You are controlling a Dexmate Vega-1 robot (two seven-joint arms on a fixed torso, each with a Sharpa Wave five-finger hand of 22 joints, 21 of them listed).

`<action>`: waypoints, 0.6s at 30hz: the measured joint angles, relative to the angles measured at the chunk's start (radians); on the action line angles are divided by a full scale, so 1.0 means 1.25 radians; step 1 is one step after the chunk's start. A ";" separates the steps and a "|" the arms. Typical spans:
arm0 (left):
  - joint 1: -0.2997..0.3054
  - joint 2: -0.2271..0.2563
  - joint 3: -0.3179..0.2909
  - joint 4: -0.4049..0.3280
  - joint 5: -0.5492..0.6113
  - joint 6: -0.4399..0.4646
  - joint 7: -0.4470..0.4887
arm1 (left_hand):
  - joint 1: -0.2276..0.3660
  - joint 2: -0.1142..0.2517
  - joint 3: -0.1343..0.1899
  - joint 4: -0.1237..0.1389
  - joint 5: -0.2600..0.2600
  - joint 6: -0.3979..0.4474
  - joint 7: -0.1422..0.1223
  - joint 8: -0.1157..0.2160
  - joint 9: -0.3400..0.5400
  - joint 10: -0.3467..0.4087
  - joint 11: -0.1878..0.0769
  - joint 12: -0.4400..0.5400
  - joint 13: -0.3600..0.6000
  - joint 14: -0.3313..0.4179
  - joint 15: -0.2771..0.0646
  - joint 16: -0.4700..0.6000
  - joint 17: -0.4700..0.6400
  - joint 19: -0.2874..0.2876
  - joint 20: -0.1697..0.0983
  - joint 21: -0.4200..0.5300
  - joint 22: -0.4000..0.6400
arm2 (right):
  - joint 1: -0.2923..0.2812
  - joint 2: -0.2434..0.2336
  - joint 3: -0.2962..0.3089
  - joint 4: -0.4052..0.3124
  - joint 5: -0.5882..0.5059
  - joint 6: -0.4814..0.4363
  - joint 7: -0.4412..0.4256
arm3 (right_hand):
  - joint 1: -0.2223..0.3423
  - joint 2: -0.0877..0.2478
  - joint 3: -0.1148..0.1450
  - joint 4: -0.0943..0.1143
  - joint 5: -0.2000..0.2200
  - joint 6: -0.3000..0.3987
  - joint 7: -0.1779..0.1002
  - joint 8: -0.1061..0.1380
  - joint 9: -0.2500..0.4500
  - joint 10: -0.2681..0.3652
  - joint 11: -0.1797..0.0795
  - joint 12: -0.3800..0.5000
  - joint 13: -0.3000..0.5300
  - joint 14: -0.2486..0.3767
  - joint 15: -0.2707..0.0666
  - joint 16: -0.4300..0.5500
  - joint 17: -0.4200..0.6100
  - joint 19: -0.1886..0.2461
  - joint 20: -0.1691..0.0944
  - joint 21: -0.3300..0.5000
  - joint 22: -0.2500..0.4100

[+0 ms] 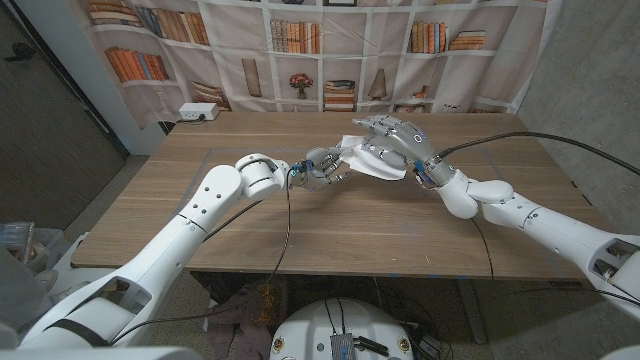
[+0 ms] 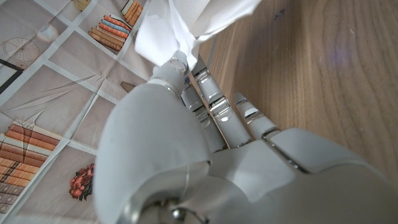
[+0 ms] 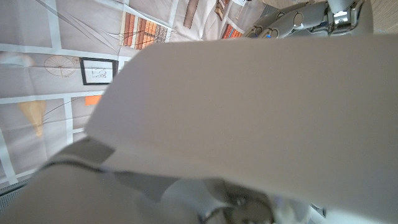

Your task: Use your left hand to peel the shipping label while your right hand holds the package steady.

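Near the middle of the wooden table (image 1: 330, 215), toward its far side, the white package (image 1: 372, 158) was held up between the two hands. The right hand (image 1: 395, 140) lay over the package from the right, its fingers stretched out nearly straight to the left above the far side of it. The left hand (image 1: 322, 167) reached in from the left and pinched the package's near-left corner, where a loose white flap (image 2: 186, 25) stood up between its fingertips; whether that flap was the label itself could not be told. In the right wrist view the package's pale surface (image 3: 261, 112) spread across the frame, with the left hand (image 3: 298, 18) beyond its far edge.
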 measured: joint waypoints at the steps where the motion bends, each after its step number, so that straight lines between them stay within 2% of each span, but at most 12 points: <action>1: 0.000 -0.001 0.000 0.000 0.000 -0.001 0.001 | 0.000 0.000 0.000 0.000 0.000 0.000 0.000 0.000 0.000 0.000 0.000 -0.001 0.000 0.000 0.000 0.000 0.000 0.000 0.000 0.000 0.000 | -0.003 -0.001 0.003 -0.003 0.004 -0.002 0.003 | 0.000 0.000 0.000 0.000 0.000 0.000 0.000 0.000 0.000 0.000 0.000 0.000 0.000 0.000 0.000 0.004 0.000 0.000 0.000 0.000 0.000; 18: -0.004 -0.005 0.001 0.002 0.012 -0.005 0.006 | 0.000 0.000 0.000 0.000 0.000 0.003 0.003 -0.003 0.000 -0.001 -0.001 0.003 0.000 0.000 0.000 0.000 0.004 0.000 0.000 0.000 0.000 | -0.034 -0.012 0.038 -0.025 0.019 -0.019 0.011 | 0.000 0.000 -0.002 0.002 -0.006 0.000 0.000 0.000 0.002 0.000 0.000 0.000 -0.007 0.004 -0.004 0.007 0.004 -0.008 0.001 0.000 0.000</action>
